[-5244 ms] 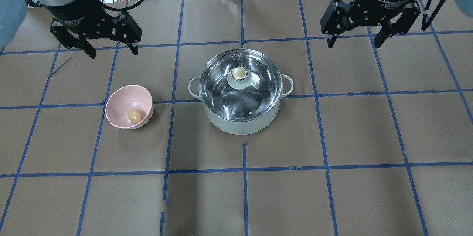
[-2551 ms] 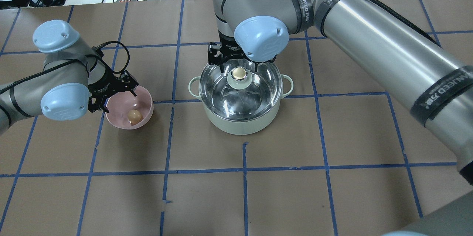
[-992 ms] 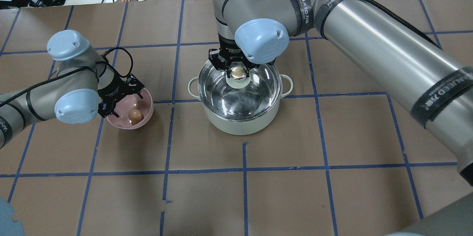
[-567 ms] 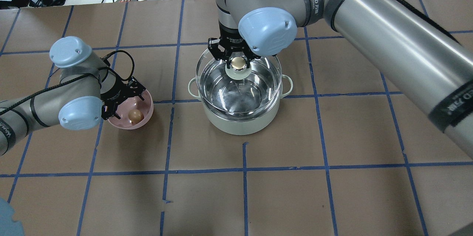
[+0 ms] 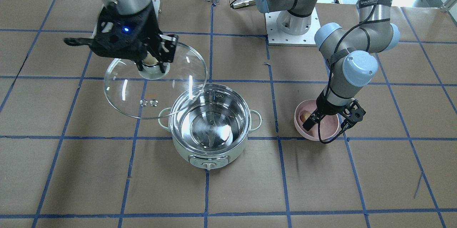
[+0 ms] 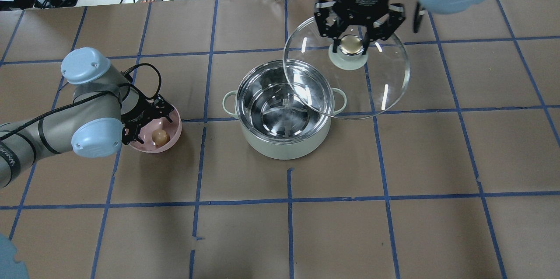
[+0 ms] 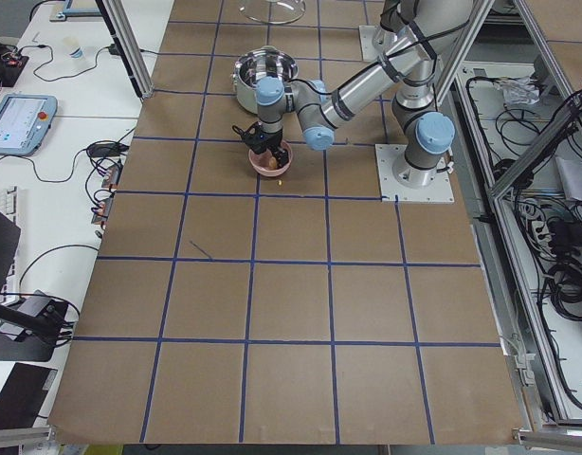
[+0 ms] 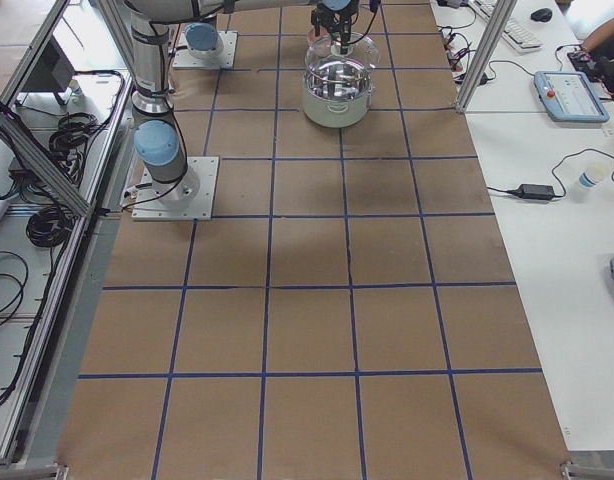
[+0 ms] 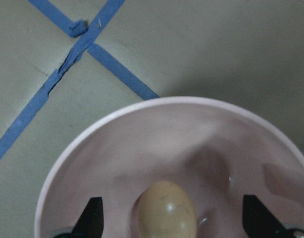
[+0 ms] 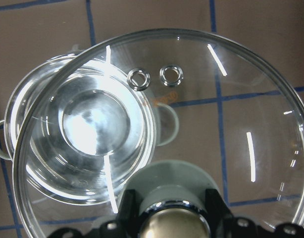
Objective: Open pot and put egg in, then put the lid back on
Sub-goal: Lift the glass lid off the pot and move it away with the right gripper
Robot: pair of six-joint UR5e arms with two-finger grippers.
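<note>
Six views cover one table (image 6: 393, 226). The overhead view looks forward and down from behind the robot, with the pot (image 6: 284, 141) near its centre. The front-facing view looks steeply down from across the table, toward the robot's base (image 5: 291, 28) at its top, so the sides are mirrored. Both views share the pot, a pink bowl (image 6: 176, 129) and a raised glass lid (image 6: 385, 82). The two side views stand far back at opposite table ends and look along its length, with the pot small near the top. The left wrist camera sits very close above the bowl. The right wrist camera looks down through the lid onto the pot.
</note>
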